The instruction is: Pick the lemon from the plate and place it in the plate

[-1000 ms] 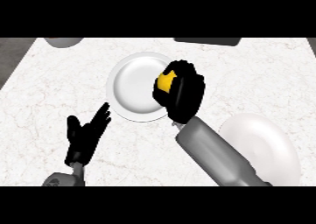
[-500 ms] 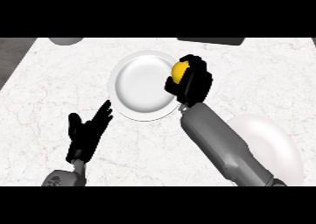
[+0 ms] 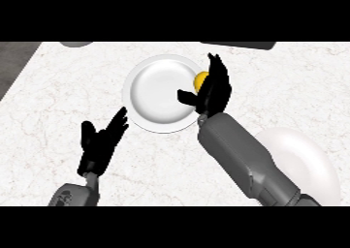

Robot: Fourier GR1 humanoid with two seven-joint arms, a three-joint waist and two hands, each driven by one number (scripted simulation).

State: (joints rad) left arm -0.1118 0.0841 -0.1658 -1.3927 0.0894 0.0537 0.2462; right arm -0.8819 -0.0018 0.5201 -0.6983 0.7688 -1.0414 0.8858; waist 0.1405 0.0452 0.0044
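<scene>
A: Near left, left hand (image 3: 99,145) rests, fingers straight. Second plate (image 3: 313,164) near right.
B: Right hand (image 3: 212,92)?
A: Fingers straightish beside lemon (image 3: 200,79), far plate (image 3: 159,92) rim. Grip unclear.
B: Risk?
A: Lemon could roll off.

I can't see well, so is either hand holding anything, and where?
Nothing is clearly held. The right hand has straight fingers beside the lemon at the plate edge; left hand is open.

lemon (image 3: 200,80): yellow, mostly hidden, at right rim of upper plate | upper plate (image 3: 159,94): white, round, flat on the counter, centre of view | second plate (image 3: 306,162): white, lower right, partly behind a forearm, well apart
</scene>
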